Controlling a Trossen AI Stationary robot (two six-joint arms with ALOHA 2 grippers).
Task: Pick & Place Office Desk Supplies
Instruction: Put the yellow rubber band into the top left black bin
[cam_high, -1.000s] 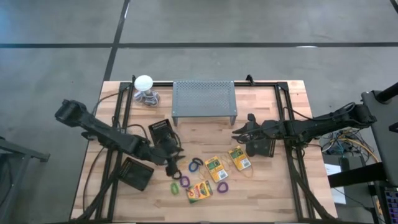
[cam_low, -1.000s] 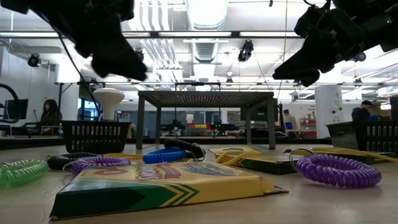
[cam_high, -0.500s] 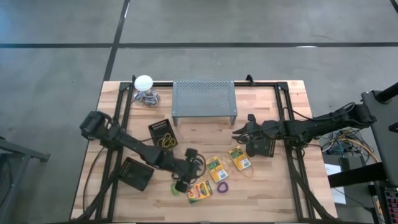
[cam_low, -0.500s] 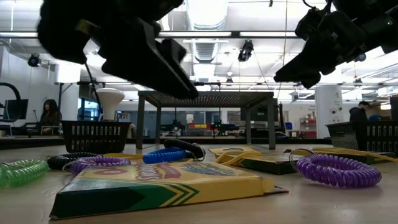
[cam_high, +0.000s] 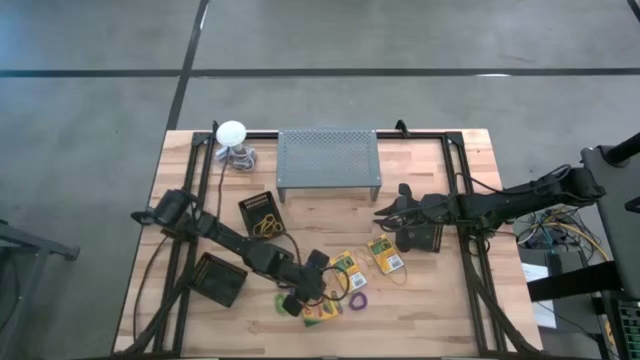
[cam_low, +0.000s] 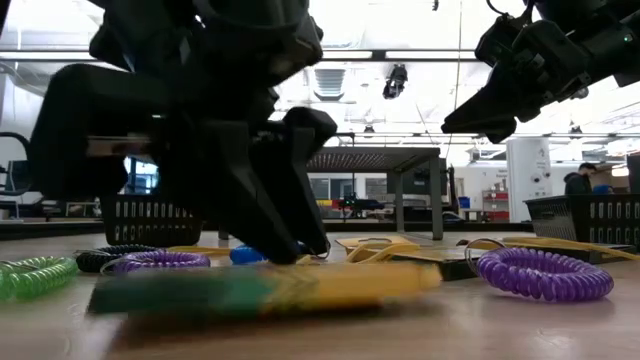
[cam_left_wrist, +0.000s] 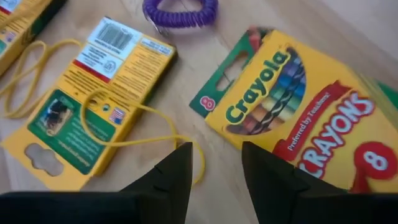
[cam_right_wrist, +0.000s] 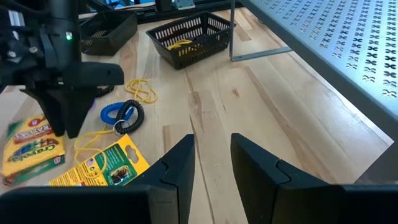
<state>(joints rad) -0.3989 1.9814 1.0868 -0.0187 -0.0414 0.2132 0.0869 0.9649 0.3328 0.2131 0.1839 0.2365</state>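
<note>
Wooden table (cam_high: 440, 310) carries everything; grey perforated stand (cam_high: 328, 160) sits at the far edge, w/ a white ball-topped object (cam_high: 231, 132) at the far left corner. Three black mesh baskets: one (cam_high: 261, 213) just in front of the stand's left end w/ yellowish bands inside, one (cam_high: 218, 279) near the left front, one (cam_high: 420, 236) under the right arm.

Left arm stretches diagonally across the table; left gripper (cam_high: 312, 292) hangs low over the front crayon box (cam_left_wrist: 298, 118), which lies face-up near the front edge, a finger against it shifting it, its near edge tipped up off the table. In the left wrist view its fingers (cam_left_wrist: 175, 171) stand apart w/ bare wood showing between them, so: parted, holding nothing. Right gripper (cam_right_wrist: 210, 163) waits above the table's right-centre, jaws apart, empty.

Other supplies, smaller: second crayon box (cam_left_wrist: 93, 99) face-down beside the first, a yellow rubber band (cam_left_wrist: 140, 121) draped over it; third box (cam_high: 385, 254) farther right. Purple loop (cam_left_wrist: 180, 10) just beyond the front box; blue loop (cam_right_wrist: 119, 112) and green loop (cam_low: 35, 275) lie nearby.

Step in hand, I'd judge: approach for a pick on the front crayon box, not yet grasped. Next move calls for lining the fingers across the box's narrow side, dropping to the tabletop, then closing w/o snagging the rubber band.
</note>
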